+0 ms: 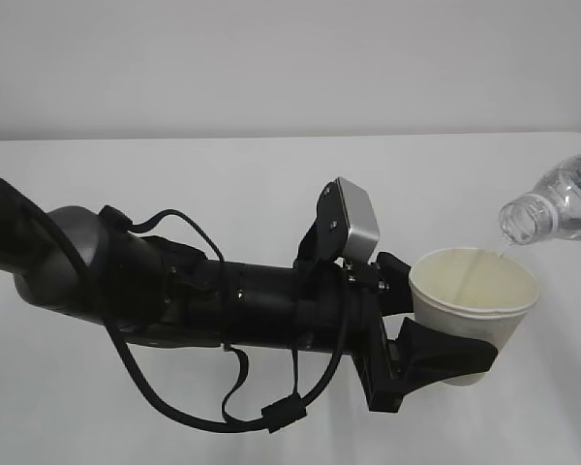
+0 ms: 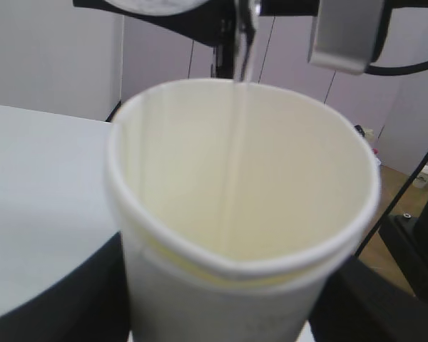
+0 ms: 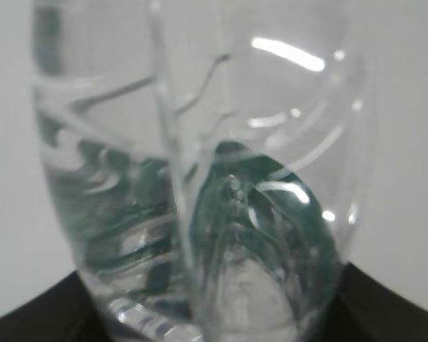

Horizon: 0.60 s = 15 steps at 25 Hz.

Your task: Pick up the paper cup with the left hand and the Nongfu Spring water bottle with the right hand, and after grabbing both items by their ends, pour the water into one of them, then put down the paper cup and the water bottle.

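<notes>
My left gripper (image 1: 460, 325) is shut on the white paper cup (image 1: 474, 300) and holds it upright above the table. The clear Nongfu Spring water bottle (image 1: 562, 201) comes in from the upper right, tilted with its open mouth down over the cup's far rim. A thin stream of water (image 1: 492, 254) falls from it into the cup. In the left wrist view the cup (image 2: 242, 214) fills the frame between black fingers (image 2: 50, 299), and the water (image 2: 235, 157) runs down inside it. In the right wrist view my right gripper (image 3: 214, 324) is shut on the bottle (image 3: 200, 199), whose green label shows through the water.
The white table (image 1: 174, 174) spreads under and behind the left arm, whose silver-grey box (image 1: 356, 225) sits just left of the cup. The table's edge (image 2: 50, 214) runs left of the cup in the left wrist view, with floor and dark stands beyond it at the right.
</notes>
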Available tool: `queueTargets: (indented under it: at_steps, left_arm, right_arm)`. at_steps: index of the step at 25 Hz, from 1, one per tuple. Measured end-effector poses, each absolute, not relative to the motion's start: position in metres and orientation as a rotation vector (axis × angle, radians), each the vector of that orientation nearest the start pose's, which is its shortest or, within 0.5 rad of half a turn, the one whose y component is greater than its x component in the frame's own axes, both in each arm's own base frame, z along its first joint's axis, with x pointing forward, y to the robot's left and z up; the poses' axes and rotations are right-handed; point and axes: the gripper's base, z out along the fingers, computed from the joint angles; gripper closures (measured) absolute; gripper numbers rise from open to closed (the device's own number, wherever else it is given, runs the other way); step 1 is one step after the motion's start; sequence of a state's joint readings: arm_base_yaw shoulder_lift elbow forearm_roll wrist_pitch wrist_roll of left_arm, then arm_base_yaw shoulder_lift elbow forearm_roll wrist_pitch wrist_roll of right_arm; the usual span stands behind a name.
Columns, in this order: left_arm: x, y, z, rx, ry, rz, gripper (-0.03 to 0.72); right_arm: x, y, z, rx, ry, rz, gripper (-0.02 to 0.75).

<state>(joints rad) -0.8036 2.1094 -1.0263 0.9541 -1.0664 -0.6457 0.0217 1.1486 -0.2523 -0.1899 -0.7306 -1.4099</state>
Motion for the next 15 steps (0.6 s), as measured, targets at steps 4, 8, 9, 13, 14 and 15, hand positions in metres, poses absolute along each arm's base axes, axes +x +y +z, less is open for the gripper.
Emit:
queueTargets:
  at_steps: [4, 8, 9, 13, 14, 15]
  left_arm:
    - [0.2277, -0.3297, 0.1352, 1.237, 1.43, -1.294, 0.207]
    - [0.2277, -0.3297, 0.1352, 1.237, 1.43, -1.294, 0.207]
    - [0.2277, -0.3297, 0.1352, 1.237, 1.43, -1.294, 0.207]
    - [0.2277, -0.3297, 0.1352, 1.237, 1.43, -1.294, 0.207]
    - [0.2277, -0.3297, 0.1352, 1.237, 1.43, -1.294, 0.207]
    - [0.2277, -0.3297, 0.1352, 1.237, 1.43, -1.294, 0.207]
  right_arm:
    - [0.1981, 0.0158, 0.2222, -1.322, 1.174, -1.04, 0.291]
    - [0.1981, 0.0158, 0.2222, -1.322, 1.174, -1.04, 0.291]
    - [0.1981, 0.0158, 0.2224, -1.321, 1.172, -1.041, 0.291]
    - [0.1981, 0.0158, 0.2224, -1.324, 1.17, -1.044, 0.291]
    - [0.1981, 0.0158, 0.2224, -1.325, 1.169, -1.045, 0.292]
    - [0.1981, 0.0158, 0.2224, -1.325, 1.169, -1.045, 0.291]
